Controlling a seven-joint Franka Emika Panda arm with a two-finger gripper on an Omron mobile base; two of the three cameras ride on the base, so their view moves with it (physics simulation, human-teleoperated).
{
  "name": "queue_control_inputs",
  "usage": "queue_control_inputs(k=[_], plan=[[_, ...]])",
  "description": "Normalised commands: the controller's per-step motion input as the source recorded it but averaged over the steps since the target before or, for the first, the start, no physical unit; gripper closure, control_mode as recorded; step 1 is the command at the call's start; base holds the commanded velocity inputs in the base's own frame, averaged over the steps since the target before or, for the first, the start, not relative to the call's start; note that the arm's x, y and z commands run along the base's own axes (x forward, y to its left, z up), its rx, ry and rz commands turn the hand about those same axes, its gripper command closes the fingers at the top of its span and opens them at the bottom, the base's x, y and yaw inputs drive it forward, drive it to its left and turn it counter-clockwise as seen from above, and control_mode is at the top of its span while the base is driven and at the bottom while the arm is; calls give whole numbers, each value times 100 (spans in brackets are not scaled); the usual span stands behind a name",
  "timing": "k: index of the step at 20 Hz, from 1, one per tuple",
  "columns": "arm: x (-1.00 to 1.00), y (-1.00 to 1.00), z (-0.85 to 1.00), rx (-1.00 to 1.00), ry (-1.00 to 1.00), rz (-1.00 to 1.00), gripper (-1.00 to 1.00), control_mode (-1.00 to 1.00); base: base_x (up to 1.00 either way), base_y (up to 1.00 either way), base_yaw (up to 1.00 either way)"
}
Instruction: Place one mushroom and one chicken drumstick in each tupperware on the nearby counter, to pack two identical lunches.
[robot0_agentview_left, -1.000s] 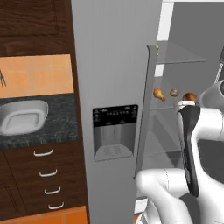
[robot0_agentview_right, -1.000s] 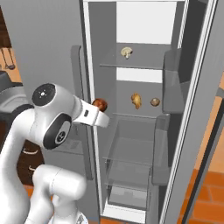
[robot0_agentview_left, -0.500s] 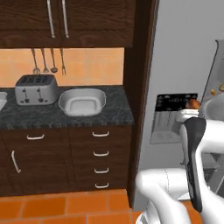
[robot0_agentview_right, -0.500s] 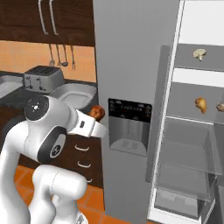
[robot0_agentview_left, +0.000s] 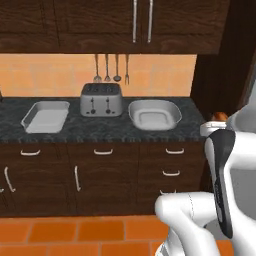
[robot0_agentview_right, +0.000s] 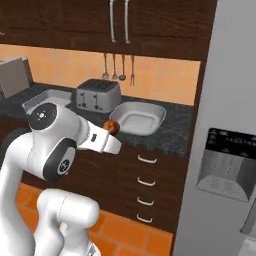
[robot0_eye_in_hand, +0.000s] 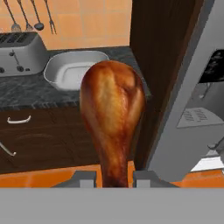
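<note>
**Drumstick in grip, counter now in view**

Two pale grey-white tupperware containers sit on the black grey-veined stone counter (robot0_agentview_left: 100, 131): a rectangular one (robot0_agentview_left: 46, 116) and a rounded one (robot0_agentview_left: 154, 114), either side of a silver toaster (robot0_agentview_left: 102, 99). One reddish-brown roasted chicken drumstick (robot0_eye_in_hand: 112, 116) stands clamped between the gripper (robot0_eye_in_hand: 113, 177) fingers, fat end outward. Since earlier, the base has turned from the open fridge to face the counter.

Light: even and soft, no clear source.
Brightest: the white robot arm.
Darkest: cabinets above and below the toaster, wood grain still visible.
Shadows: faint on the counter (robot0_agentview_left: 100, 126) around the toaster.
Glare: mild sheen on the drumstick (robot0_eye_in_hand: 112, 114).
Sharpness: all views somewhat soft, perhaps from low resolution.
</note>
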Motion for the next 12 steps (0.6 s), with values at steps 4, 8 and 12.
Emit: queue_control_inputs(k=[4, 8, 12], plan=[[0, 0, 0, 0, 0, 0, 100, 100, 33, 100, 6], [0, 0, 0, 0, 0, 0, 100, 100, 53, 100, -1], [0, 0, 0, 0, 0, 0, 100, 100, 54, 100, -3]])
